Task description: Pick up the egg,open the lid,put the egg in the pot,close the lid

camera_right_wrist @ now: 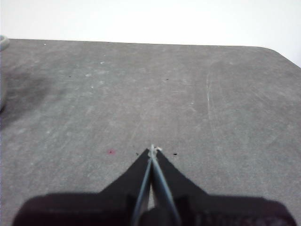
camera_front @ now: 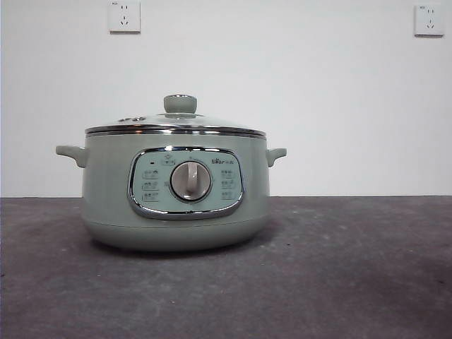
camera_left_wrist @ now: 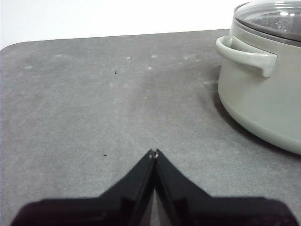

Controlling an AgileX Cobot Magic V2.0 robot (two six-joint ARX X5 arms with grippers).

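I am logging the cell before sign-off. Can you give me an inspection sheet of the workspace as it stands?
Surface: dark grey table, scuffed, with pale specks and a small red spot.
Pot: sage-green pot standing upright on the table, control panel with dial facing the front camera.
Lid: glass lid seated on the pot, knob on top.
Egg: not visible in any view.
Clutter: nothing seen.
Grippers: left gripper shut and empty, above the table beside the pot's handle; right gripper shut and empty, above bare table.
Cables: nothing seen.
Surroundings: white wall with two sockets.
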